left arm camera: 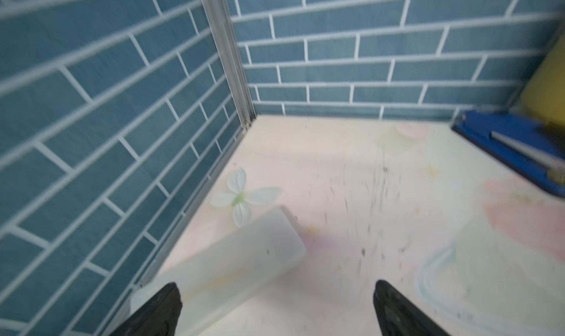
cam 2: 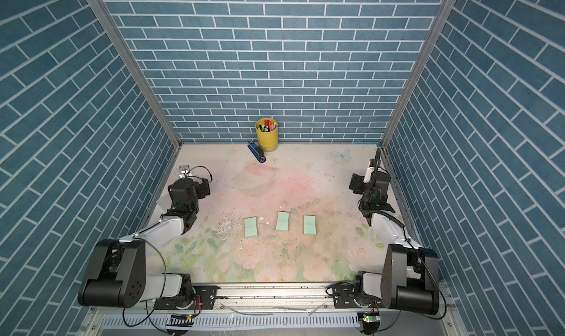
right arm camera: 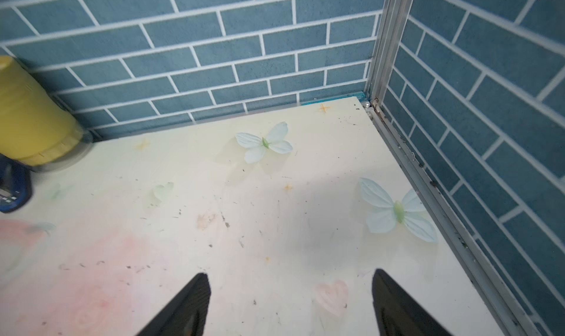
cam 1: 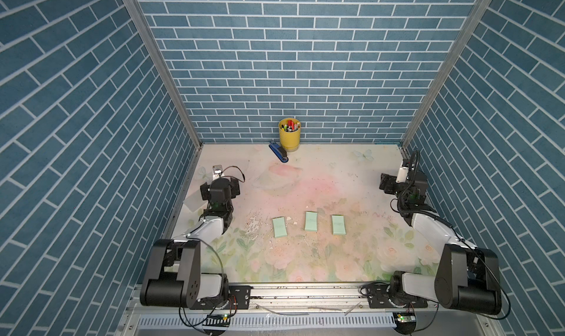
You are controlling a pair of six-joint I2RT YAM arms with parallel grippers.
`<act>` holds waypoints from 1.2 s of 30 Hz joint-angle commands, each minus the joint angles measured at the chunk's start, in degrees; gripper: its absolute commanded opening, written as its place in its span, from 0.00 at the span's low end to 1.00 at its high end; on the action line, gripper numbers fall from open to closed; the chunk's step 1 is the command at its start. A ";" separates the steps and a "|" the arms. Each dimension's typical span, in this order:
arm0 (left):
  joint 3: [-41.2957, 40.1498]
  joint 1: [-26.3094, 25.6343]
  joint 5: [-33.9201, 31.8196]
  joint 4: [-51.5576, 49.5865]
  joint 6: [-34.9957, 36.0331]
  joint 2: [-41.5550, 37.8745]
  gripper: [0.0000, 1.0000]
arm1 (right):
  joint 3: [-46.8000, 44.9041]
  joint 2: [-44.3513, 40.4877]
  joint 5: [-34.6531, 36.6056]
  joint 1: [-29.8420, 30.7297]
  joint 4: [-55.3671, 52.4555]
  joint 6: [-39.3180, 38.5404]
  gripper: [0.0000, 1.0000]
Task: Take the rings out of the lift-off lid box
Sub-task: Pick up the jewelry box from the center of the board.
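Three closed mint-green boxes [cam 1: 311, 221] are aligned between the tabletop's [cam 1: 305, 181] centre and front edge; the rings are hidden. Left gripper [left arm camera: 275, 288] and right gripper [right arm camera: 290, 276] are held spread and empty, well apart from the boxes, at the side edges.

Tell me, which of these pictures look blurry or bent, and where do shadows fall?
Left wrist view: soft throughout, the blue stapler and yellow pen cup smeared at the edge. Right wrist view: the butterfly print is crisp, the cup blurred, a faint grey shadow on the table. Both top views: sharp on the three mint-green boxes, walls splaying outward from the wide lens.
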 commanded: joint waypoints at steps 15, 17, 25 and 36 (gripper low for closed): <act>25.75 -13.49 -3.26 -57.91 -18.17 1.14 0.89 | 21.07 -2.24 5.20 27.73 -58.02 11.48 0.78; 25.37 -16.81 -3.50 -57.63 -17.88 1.82 0.90 | 22.24 -1.35 6.61 31.13 -63.10 14.38 0.78; 26.01 -26.50 -3.87 -56.37 -17.77 5.02 0.90 | 21.45 3.90 8.96 42.60 -71.24 25.64 0.79; 25.32 -27.06 -2.28 -53.62 -14.16 4.50 0.91 | 22.81 16.50 9.17 45.59 -65.38 26.43 0.81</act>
